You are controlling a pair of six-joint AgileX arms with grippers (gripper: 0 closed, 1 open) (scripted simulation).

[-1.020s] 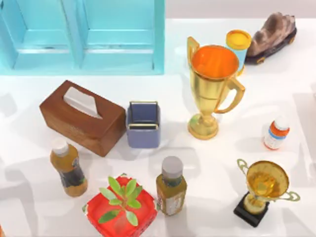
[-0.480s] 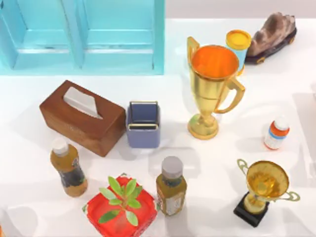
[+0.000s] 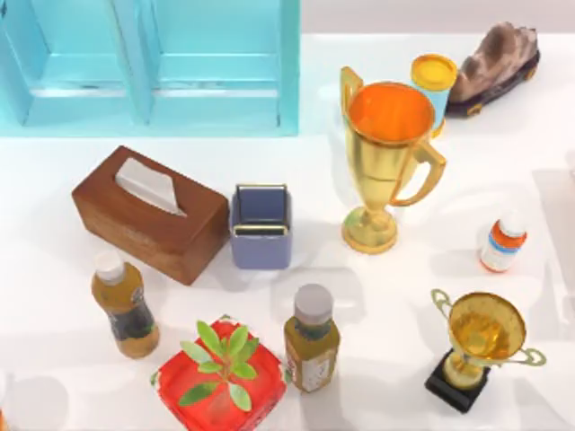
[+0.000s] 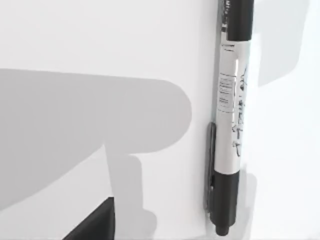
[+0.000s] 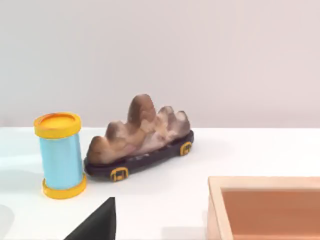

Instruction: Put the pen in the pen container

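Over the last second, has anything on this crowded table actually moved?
Seen from above, only the soft grey shadows at the near left edge drifted; no object shifted. The small slate-blue box-shaped pen container sits where it was, beside the brown wooden tissue box. The black-and-white marker pen lies on the white table.

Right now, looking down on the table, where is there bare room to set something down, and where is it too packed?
Bare white patches lie between the big gold cup and the small pill bottle, and along the table's left edge beside the tissue box. It is crowded in the middle front, where the pen container, two juice bottles and the potted plant cluster.
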